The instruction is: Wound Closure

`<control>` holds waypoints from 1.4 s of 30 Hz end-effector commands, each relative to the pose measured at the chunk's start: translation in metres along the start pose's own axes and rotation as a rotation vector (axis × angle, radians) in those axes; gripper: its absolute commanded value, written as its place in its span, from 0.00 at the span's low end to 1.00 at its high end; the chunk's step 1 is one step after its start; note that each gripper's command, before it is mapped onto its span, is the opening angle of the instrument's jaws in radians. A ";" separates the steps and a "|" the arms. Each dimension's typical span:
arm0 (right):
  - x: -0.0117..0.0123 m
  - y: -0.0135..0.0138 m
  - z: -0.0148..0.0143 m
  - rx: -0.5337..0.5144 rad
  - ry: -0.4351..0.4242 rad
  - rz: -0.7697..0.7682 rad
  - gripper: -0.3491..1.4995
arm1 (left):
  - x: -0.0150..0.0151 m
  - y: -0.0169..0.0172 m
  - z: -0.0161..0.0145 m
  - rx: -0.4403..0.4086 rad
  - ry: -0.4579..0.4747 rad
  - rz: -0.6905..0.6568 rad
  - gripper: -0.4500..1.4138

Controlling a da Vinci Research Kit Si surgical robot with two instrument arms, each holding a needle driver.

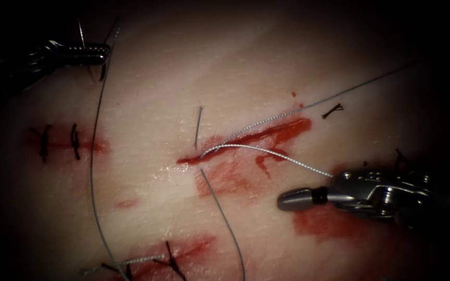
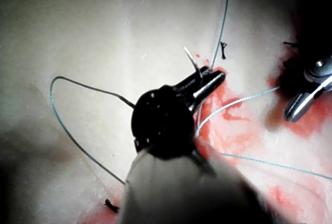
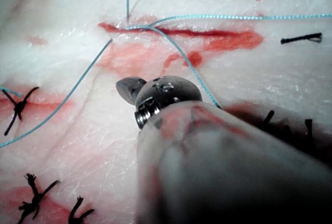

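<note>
Left pincer (image 1: 97,53) clamped mid-curve on needle (image 1: 101,49), clear of tissue (image 1: 194,62), upper left of cut (image 1: 246,139). Right pincer (image 1: 295,199) closed, empty. Thread (image 1: 94,156) limp, needle stiff, likely slippery.

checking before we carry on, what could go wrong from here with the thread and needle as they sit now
1. The left tool holds the thin curved steel needle clear of the pale pork tissue; its tip could snag the nearby long grey thread.
2. Several strands cross at the red open cut, so they might tangle.
3. One strand runs by the right tool, jaws shut, and could catch.
</note>
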 end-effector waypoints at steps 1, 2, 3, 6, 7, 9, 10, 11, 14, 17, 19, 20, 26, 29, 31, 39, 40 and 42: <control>0.0011 -0.0003 0.0013 -0.052 0.010 0.013 0.33 | -0.0007 0.0002 0.0007 -0.032 -0.013 -0.054 0.00; 0.0018 -0.0002 0.0015 -0.098 0.025 0.024 0.63 | -0.0010 0.0018 0.0015 -0.088 -0.030 -0.209 0.00; 0.0020 -0.0001 0.0016 -0.124 0.035 0.019 0.68 | -0.0010 0.0029 0.0020 -0.110 -0.039 -0.252 0.00; 0.0019 -0.0001 0.0025 -0.193 0.056 0.025 0.74 | -0.0005 0.0050 0.0032 -0.126 -0.045 -0.274 0.00; 0.0018 -0.0002 0.0034 -0.202 0.012 0.036 0.76 | -0.0003 0.0060 0.0037 -0.134 -0.048 -0.286 0.00; 0.0011 -0.0006 0.0047 -0.165 -0.034 0.246 0.78 | -0.0005 0.0062 0.0038 -0.134 -0.044 -0.290 0.00; 0.0008 -0.0009 0.0053 -0.152 -0.052 0.301 0.77 | -0.0005 0.0061 0.0038 -0.128 -0.043 -0.290 0.00; 0.0003 -0.0011 0.0065 -0.128 -0.068 0.429 0.73 | -0.0005 0.0057 0.0037 -0.126 -0.046 -0.289 0.00; -0.0003 -0.0011 0.0086 -0.053 -0.021 0.619 0.69 | -0.0008 0.0047 0.0034 -0.097 -0.048 -0.284 0.00; -0.0003 -0.0011 0.0092 0.010 0.020 0.790 0.60 | -0.0014 0.0037 0.0034 -0.075 -0.053 -0.275 0.00; -0.0002 -0.0013 0.0093 0.036 0.007 0.816 0.55 | -0.0018 0.0032 0.0035 -0.067 -0.056 -0.270 0.00; -0.0002 -0.0015 0.0096 0.046 -0.011 0.816 0.55 | -0.0020 0.0030 0.0036 -0.060 -0.056 -0.267 0.00; -0.0002 -0.0016 0.0110 0.058 -0.015 0.830 0.51 | -0.0022 0.0027 0.0037 -0.055 -0.056 -0.264 0.00; -0.0005 -0.0013 0.0119 0.056 -0.016 0.825 0.47 | -0.0022 0.0027 0.0037 -0.053 -0.054 -0.264 0.00; -0.0006 -0.0011 0.0127 0.054 -0.016 0.822 0.44 | -0.0022 0.0027 0.0037 -0.050 -0.052 -0.264 0.00; -0.0011 -0.0004 0.0132 0.051 -0.009 0.816 0.00 | -0.0022 0.0027 0.0037 -0.048 -0.054 -0.264 0.00; -0.0011 -0.0003 0.0130 0.049 -0.011 0.817 0.00 | -0.0022 0.0027 0.0037 -0.048 -0.054 -0.264 0.00; -0.0010 -0.0003 0.0115 0.032 -0.035 0.812 0.00 | -0.0022 0.0027 0.0037 -0.048 -0.054 -0.264 0.00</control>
